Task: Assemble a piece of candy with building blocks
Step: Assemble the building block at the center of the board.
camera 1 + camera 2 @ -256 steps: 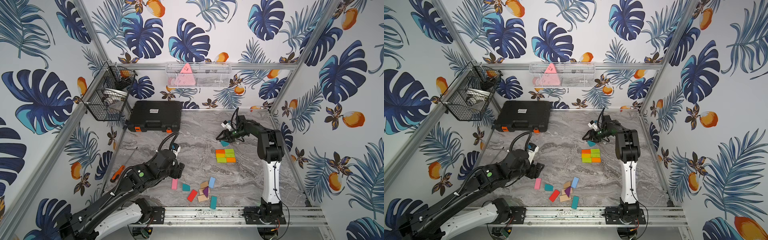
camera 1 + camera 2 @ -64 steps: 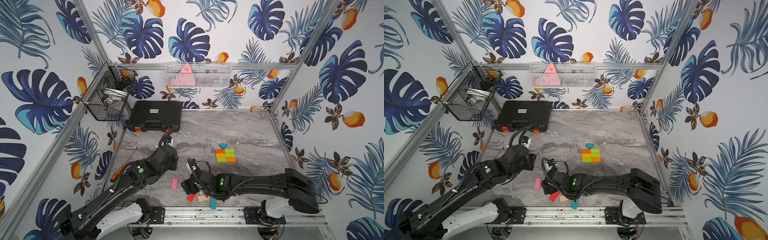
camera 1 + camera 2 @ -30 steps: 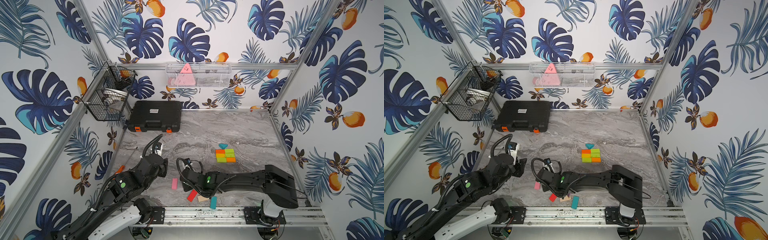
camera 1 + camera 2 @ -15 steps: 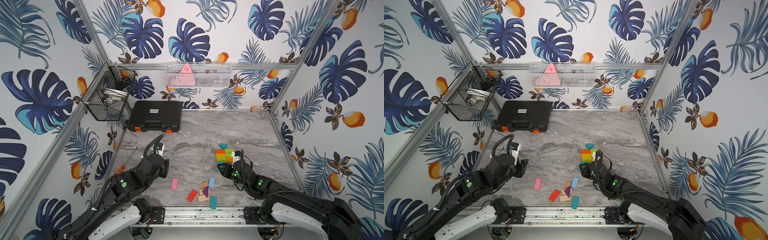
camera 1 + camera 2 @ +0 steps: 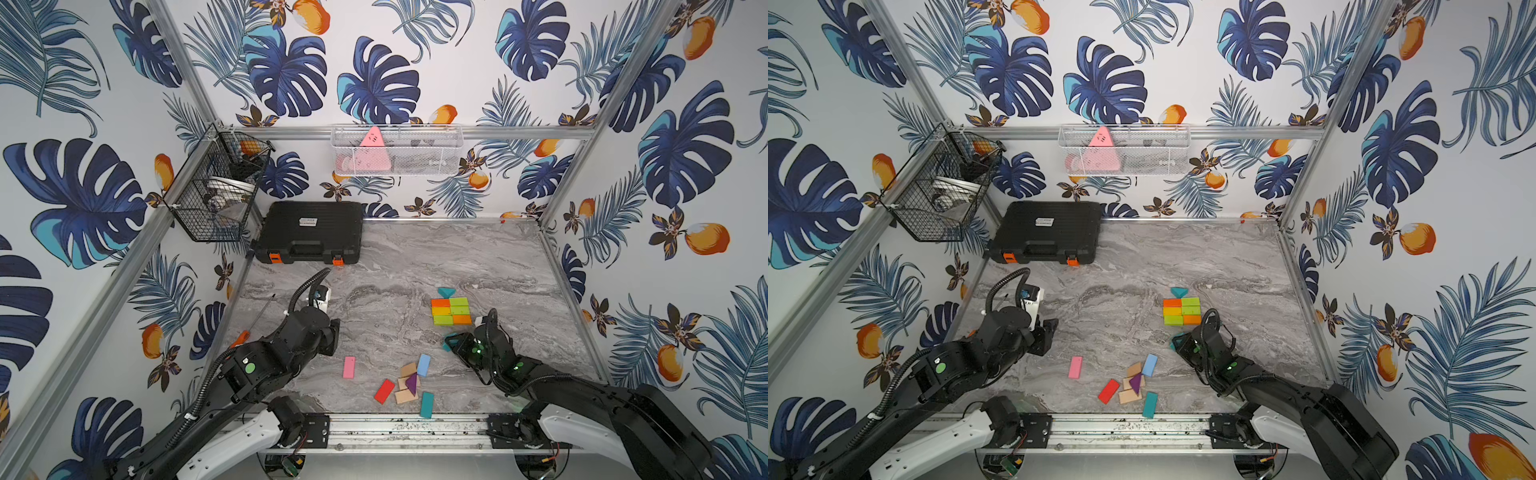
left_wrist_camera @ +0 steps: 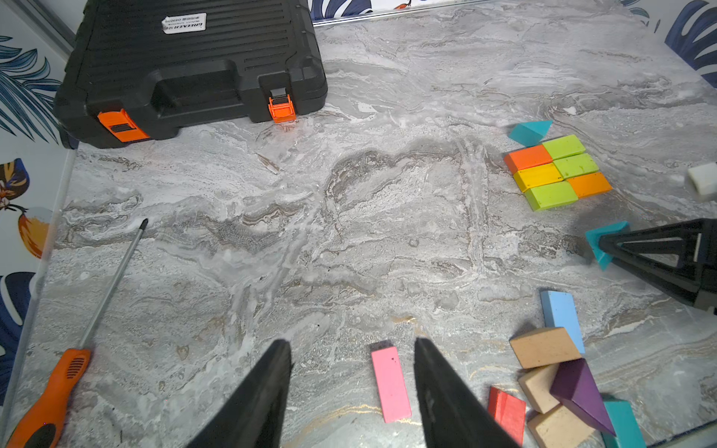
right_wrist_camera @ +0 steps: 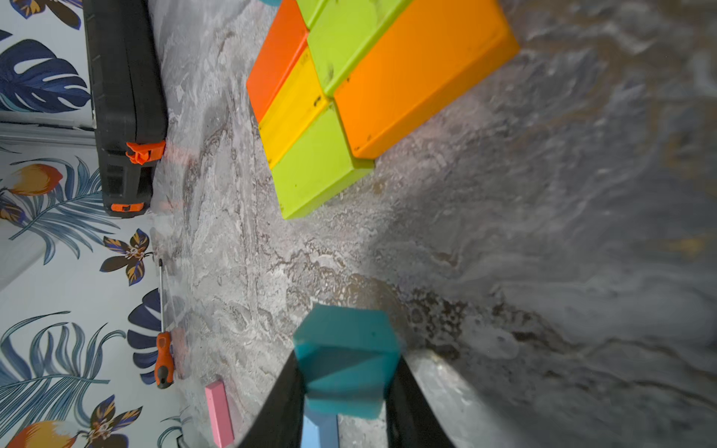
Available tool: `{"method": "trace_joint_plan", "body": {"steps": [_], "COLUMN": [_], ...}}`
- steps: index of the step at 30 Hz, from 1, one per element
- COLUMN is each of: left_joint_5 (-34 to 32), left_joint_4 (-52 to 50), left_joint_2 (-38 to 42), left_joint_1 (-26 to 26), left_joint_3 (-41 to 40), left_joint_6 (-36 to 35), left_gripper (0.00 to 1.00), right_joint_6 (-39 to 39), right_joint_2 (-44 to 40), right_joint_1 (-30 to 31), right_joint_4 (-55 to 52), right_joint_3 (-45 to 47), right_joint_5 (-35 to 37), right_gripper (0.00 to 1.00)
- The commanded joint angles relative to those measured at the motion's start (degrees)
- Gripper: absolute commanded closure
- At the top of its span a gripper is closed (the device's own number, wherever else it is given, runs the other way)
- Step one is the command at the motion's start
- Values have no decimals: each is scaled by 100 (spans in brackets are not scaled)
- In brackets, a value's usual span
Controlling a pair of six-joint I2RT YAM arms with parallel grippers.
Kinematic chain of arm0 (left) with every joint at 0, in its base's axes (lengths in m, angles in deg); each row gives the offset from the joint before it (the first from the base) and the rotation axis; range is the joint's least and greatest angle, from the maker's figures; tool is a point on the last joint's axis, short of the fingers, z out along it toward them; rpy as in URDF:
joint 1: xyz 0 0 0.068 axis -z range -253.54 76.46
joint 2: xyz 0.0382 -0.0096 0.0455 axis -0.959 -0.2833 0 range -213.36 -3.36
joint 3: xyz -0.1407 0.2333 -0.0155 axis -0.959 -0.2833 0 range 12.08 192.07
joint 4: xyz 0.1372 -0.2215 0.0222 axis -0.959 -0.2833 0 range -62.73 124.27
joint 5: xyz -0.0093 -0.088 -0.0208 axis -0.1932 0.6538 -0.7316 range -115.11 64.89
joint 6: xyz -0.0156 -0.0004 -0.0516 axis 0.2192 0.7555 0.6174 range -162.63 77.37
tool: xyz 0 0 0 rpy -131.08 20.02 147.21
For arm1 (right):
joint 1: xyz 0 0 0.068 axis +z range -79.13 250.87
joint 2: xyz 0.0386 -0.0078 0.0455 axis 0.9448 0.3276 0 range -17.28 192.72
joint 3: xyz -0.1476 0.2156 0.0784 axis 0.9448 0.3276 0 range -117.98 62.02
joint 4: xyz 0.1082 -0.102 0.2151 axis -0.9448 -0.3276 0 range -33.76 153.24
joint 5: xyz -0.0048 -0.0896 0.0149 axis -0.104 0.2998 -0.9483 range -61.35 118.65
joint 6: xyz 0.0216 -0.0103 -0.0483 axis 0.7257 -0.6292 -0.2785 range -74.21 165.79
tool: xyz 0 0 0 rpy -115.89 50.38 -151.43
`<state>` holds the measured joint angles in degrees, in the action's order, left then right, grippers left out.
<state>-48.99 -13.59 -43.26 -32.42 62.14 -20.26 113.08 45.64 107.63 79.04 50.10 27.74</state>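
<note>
The right hand (image 7: 345, 372) is pinching a teal triangle (image 7: 341, 333) near the coloured slab (image 7: 372, 77) — tilted, I think — and should be levelling it, mirroring the far triangle (image 6: 529, 132).

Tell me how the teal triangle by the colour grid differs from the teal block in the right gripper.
The teal triangle lies free on the table. The teal block is clamped in the shut right gripper. The teal triangle sits at the far edge of the grid, toward the back wall. The teal block is off the grid's near edge, apart from it. Both are the same teal.
</note>
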Motion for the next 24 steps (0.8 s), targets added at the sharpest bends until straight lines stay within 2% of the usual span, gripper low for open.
{"method": "trace_joint_plan", "body": {"steps": [1, 10, 13, 24], "left_joint_5": [19, 82, 101, 133], "left_joint_4": [154, 170, 178, 193], "left_joint_2": [3, -51, -53, -88], "left_joint_1": [-8, -8, -8, -3], "left_joint_3": [-14, -15, -23, -23], "left_joint_6": [-85, -120, -122, -136], "left_gripper": [44, 44, 44, 44], "right_joint_6": [318, 476, 657, 1151], "right_joint_2": [110, 433, 556, 872], "right_joint_1": [-50, -329, -409, -573], "right_joint_4": [682, 1042, 1235, 1751], "right_joint_3": [99, 243, 355, 701], "right_joint_5": [-20, -144, -200, -350], "right_gripper": [74, 69, 63, 62]}}
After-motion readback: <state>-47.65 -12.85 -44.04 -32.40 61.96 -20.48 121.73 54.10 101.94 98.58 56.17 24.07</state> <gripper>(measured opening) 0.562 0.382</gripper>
